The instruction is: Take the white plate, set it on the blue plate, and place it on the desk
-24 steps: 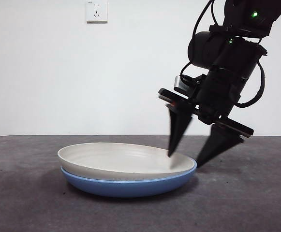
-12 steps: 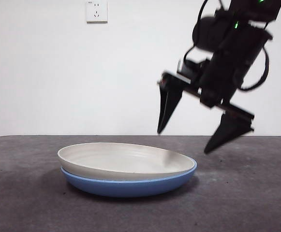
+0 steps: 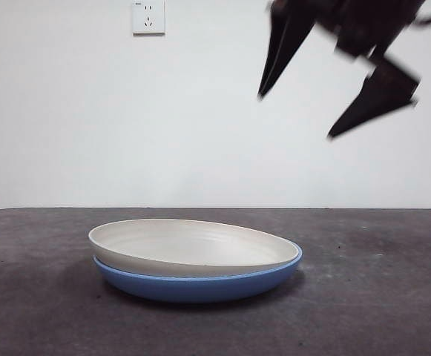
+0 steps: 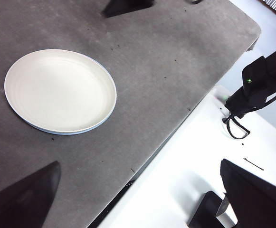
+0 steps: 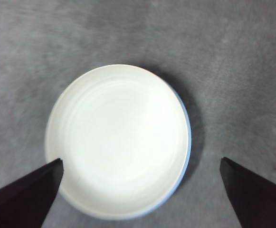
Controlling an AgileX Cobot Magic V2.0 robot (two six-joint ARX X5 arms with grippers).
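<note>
The right gripper (image 3: pixel 334 96) has risen from the rim of the white plate (image 3: pixel 189 245) to high at the upper right, jaws spread wide and empty. The white plate sits nested in the blue plate (image 3: pixel 200 285) on the table (image 3: pixel 378 304). Stacking looks finished. The left gripper (image 4: pixel 142 199) waits aside, jaws spread.

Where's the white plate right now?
The white plate sits nested on the blue plate, mid-desk in the front view, with the open right hand above it.
</note>
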